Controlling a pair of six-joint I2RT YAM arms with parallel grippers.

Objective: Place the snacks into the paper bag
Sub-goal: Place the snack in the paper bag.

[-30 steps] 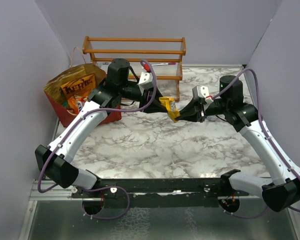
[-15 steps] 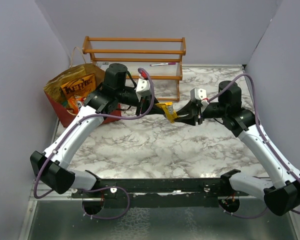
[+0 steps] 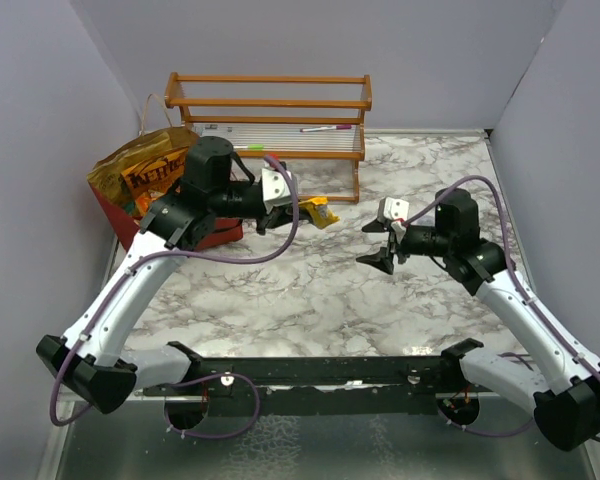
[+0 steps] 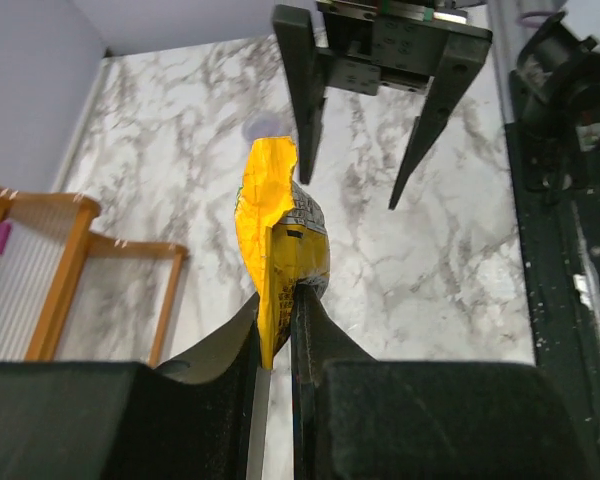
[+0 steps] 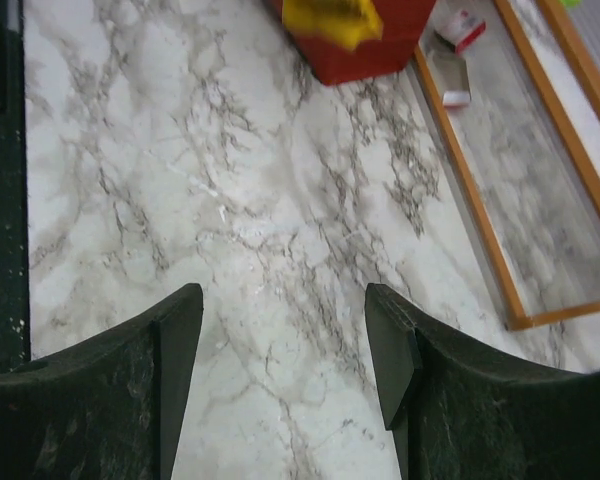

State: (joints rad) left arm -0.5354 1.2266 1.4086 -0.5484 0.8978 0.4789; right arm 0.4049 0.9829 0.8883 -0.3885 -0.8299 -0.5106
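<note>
**Grip state.** The left gripper (image 4: 278, 305) is closed on a small yellow packet (image 4: 275, 215). The packet is pinched at one end, so that most of its crinkled body stands free beyond the fingertips. This hold is judged to suit a drop, since the free end can be lowered into an opening first. The right gripper (image 3: 380, 243) is empty. Its jaws are spread and kept apart from the packet, so the load is carried by the left arm alone.

**Position.** The packet is held in the air just right of the bag (image 3: 115, 215), above the table (image 3: 300, 300) and not yet over the bag mouth. The right gripper hangs further right of the bag, beyond the packet. The left arm is the nearer of the two to the bag, which is judged to be why the carry falls to it.

**Bag.** The bag stands mouth up, and a large Kettle bag (image 3: 152, 172) sticks out of its top. The room left inside cannot be told, but the opening is judged to be crowded.

**Surface and room.** The table is white marble-patterned, smooth and flat. A wooden rack (image 3: 270, 102) stands behind and to the right of the bag. Plain pale walls (image 3: 330, 40) close in the area behind the bag and on both sides.
</note>
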